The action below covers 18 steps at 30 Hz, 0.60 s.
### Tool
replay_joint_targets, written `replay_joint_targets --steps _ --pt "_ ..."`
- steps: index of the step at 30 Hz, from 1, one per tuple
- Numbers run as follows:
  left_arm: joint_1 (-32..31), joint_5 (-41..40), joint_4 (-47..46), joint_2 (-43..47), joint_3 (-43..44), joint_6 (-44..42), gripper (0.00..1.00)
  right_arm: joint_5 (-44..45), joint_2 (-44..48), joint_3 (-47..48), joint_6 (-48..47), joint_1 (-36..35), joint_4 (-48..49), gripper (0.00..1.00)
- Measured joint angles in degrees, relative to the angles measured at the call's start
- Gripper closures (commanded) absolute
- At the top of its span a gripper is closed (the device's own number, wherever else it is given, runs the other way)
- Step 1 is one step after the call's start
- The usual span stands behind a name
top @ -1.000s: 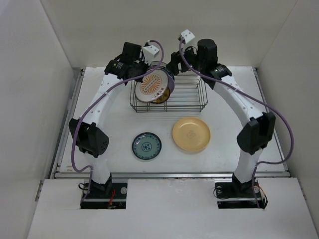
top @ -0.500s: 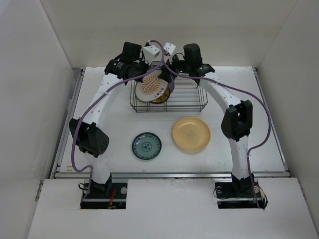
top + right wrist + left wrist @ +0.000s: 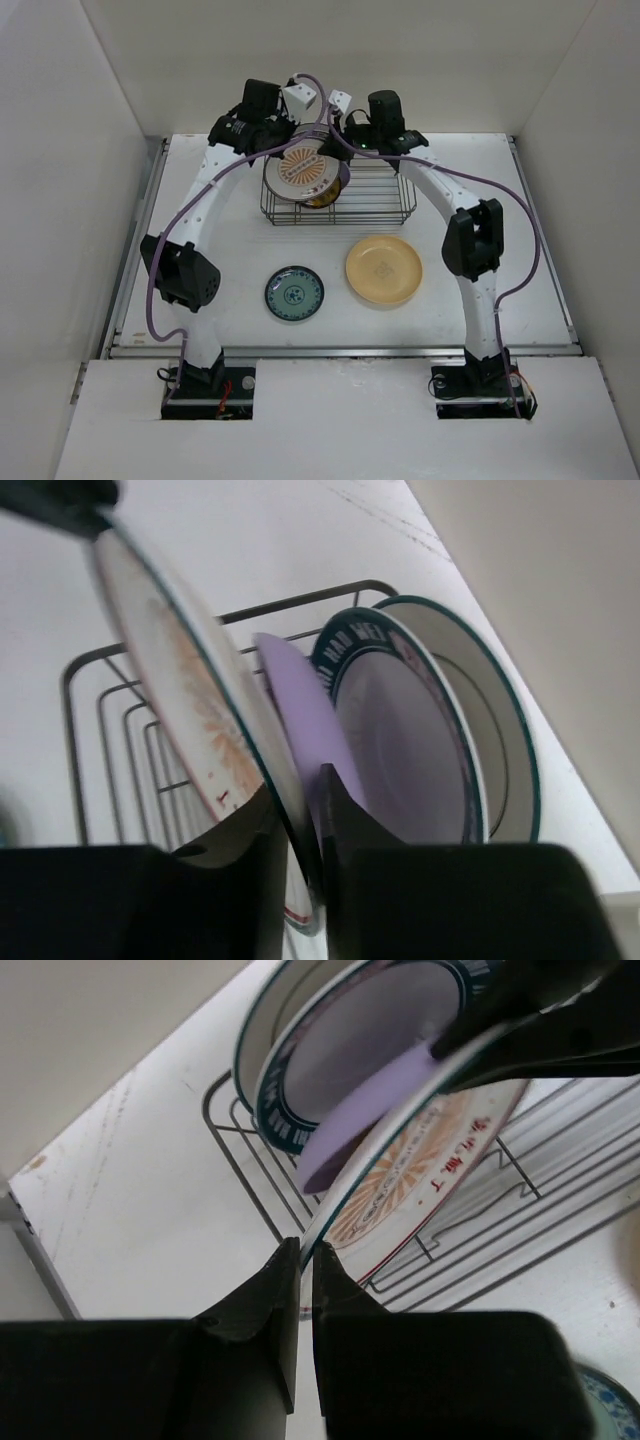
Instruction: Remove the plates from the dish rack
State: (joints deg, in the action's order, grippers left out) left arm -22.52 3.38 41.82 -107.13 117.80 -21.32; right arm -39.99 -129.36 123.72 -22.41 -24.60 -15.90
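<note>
The white plate with the orange pattern (image 3: pixel 305 170) stands tilted at the left end of the dish rack (image 3: pixel 385 205). My left gripper (image 3: pixel 284 151) (image 3: pixel 305 1255) is shut on its rim. My right gripper (image 3: pixel 336 150) (image 3: pixel 303 815) is closed over the opposite rim of that plate (image 3: pixel 170 670) (image 3: pixel 430 1175). Behind it stand a lavender plate (image 3: pixel 365 1115) (image 3: pixel 300 695), a dark-rimmed plate (image 3: pixel 400 720) and a white-grey plate (image 3: pixel 495 740). A teal patterned plate (image 3: pixel 294 293) and a yellow-tan plate (image 3: pixel 383 270) lie on the table.
The rack's wire wall (image 3: pixel 250 1175) (image 3: pixel 85 665) lies below both sets of fingers. Both arms arch over the table towards the rack at the back. White walls enclose the table on three sides.
My right arm swung left to the orange-patterned plate and its jaws closed over the rim. The left gripper kept its hold and the plate shifted slightly.
</note>
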Motion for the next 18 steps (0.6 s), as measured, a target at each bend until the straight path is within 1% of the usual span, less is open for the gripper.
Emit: replay_joint_targets --steps 2,5,11,12,13,18 --pt "0.6 -0.6 -1.3 0.0 0.3 -0.3 1.00 -1.1 2.0 -1.9 0.0 0.2 -0.5 0.87" --pt "0.4 0.9 -1.1 0.1 0.5 0.9 1.00 1.5 3.8 -4.1 0.7 -0.4 0.1 0.89" --pt "-1.1 2.8 -0.1 0.2 0.3 1.8 1.00 4.7 5.5 -6.6 1.2 -1.0 0.5 0.88" --pt "-1.2 3.0 -0.1 0.2 0.2 1.9 1.00 4.9 5.5 -6.6 1.3 -1.1 0.5 0.90" --pt "-1.2 3.0 -0.1 0.2 0.1 1.9 1.00 5.3 5.6 -6.6 1.4 -1.1 0.5 0.97" --pt "-1.0 2.2 0.1 0.2 -0.4 2.0 0.99 6.8 5.8 -6.6 1.9 -1.2 0.5 0.97"
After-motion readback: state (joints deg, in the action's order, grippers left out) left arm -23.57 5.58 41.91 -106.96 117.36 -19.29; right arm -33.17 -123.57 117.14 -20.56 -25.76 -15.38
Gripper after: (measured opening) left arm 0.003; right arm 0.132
